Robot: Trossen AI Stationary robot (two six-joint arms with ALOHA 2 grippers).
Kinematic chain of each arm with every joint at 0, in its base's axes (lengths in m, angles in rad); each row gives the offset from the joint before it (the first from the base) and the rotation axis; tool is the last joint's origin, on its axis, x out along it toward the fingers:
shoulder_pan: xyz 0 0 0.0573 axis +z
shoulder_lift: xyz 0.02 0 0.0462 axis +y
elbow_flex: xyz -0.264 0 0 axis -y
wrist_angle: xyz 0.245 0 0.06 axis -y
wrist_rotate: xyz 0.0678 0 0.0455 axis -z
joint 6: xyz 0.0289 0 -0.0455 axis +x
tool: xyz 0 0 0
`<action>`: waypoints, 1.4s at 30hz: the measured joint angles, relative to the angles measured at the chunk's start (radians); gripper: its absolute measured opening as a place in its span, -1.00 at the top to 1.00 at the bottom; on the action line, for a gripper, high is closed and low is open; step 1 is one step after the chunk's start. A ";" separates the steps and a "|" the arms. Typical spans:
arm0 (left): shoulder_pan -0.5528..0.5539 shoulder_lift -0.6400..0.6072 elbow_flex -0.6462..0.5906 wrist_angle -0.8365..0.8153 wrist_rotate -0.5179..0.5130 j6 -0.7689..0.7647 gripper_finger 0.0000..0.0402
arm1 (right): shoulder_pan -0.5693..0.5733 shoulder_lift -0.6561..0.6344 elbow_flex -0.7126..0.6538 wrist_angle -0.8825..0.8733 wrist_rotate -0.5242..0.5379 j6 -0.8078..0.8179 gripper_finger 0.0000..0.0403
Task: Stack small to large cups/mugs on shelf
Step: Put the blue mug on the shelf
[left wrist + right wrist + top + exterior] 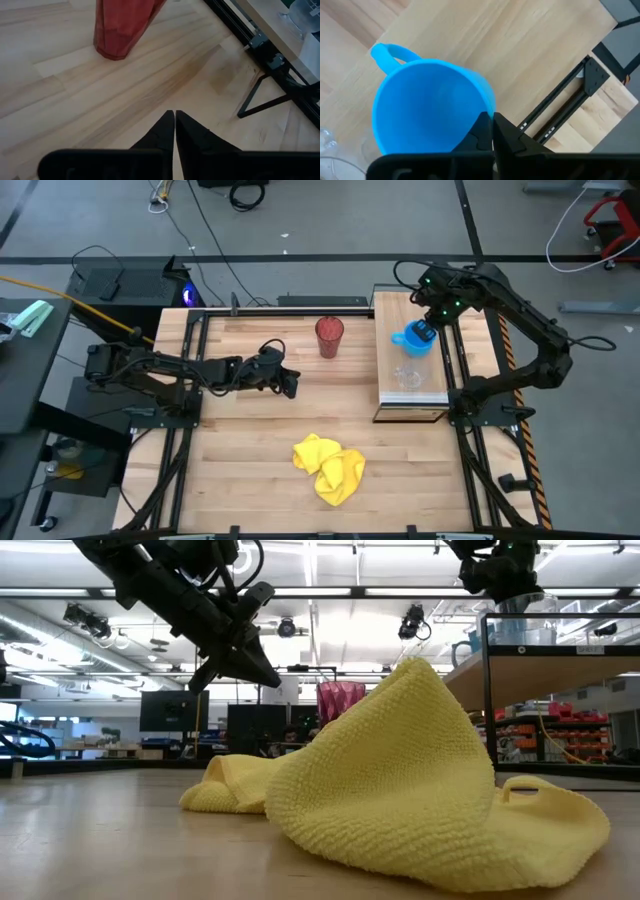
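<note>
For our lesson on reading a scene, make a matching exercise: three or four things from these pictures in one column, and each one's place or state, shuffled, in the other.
Things:
1. blue mug
2. red tumbler
3. clear cup
4. yellow cloth

Places:
A. crumpled on the table's near half
B. on the shelf, rim pinched by the right gripper
C. on the shelf, untouched
D. upright on the table, ahead of the left gripper

Pairs: 1-B, 2-D, 3-C, 4-A

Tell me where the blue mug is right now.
In the high view the blue mug sits on the shelf at the table's right side, just behind the clear cup, with the right end effector shut on its rim.
</note>
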 joint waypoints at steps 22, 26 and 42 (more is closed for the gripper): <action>0.000 0.000 0.000 0.000 0.000 -0.022 0.89 | 0.000 0.006 -0.036 0.055 -0.063 0.036 0.95; 0.000 0.000 0.000 0.000 0.000 -0.022 0.93 | 0.000 0.006 -0.037 0.072 -0.055 0.039 0.90; 0.000 0.000 0.000 0.000 0.000 -0.022 0.92 | 0.000 0.006 -0.037 0.076 -0.010 0.055 0.65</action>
